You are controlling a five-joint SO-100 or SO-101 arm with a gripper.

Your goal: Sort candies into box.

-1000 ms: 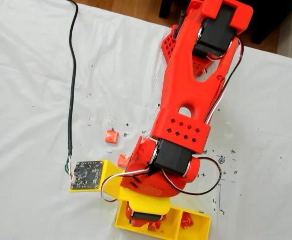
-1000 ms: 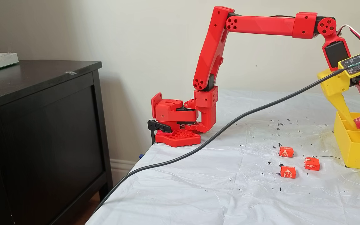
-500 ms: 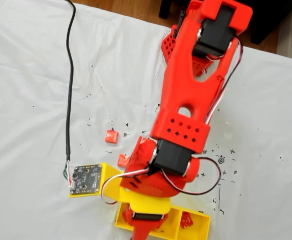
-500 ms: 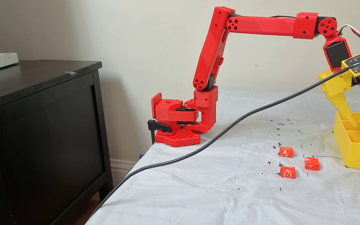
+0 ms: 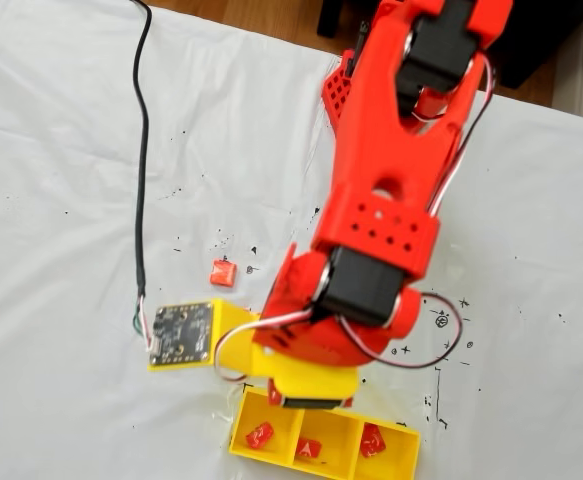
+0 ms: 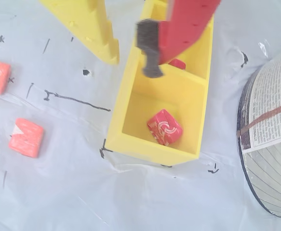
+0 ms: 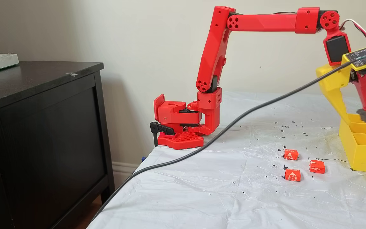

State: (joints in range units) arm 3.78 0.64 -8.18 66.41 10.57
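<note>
Your gripper (image 7: pixel 354 119) hangs above the far end of the box (image 7: pixel 365 152), the long yellow tray at the right edge of the bench (image 7: pixel 202 190) in the side-on fixed view. Its fingers are spread apart with nothing between them: the yellow finger (image 6: pixel 94 33) ends over the white cover just left of the box wall in the wrist view, and the red finger with its dark tip (image 6: pixel 150 48) hangs over the box interior. Neither tip touches the box as far as you can see.

In the fixed view from above, the box (image 5: pixel 391 462) shows three compartments in a row, each holding one candy: the left candy (image 5: pixel 259 435), the middle candy (image 5: pixel 309 450) and the right candy (image 5: pixel 372 438). In the wrist view the nearest compartment holds a red candy with white marks (image 6: pixel 164 126), lying flat on the floor of the compartment, well below the dark tip. A second red candy (image 6: pixel 177 63) peeks out in the next compartment, partly hidden by the red finger.

On the bench, three more candies lie loose in the side-on view, left of the box: one farther back (image 7: pixel 291 154), one in front (image 7: pixel 292 175) and one nearest the box (image 7: pixel 317 166). All three sit apart from each other and from the box. A black cable (image 7: pixel 202 149) runs across the bench up to the small board (image 7: pixel 362 57) mounted on the wrist.
</note>
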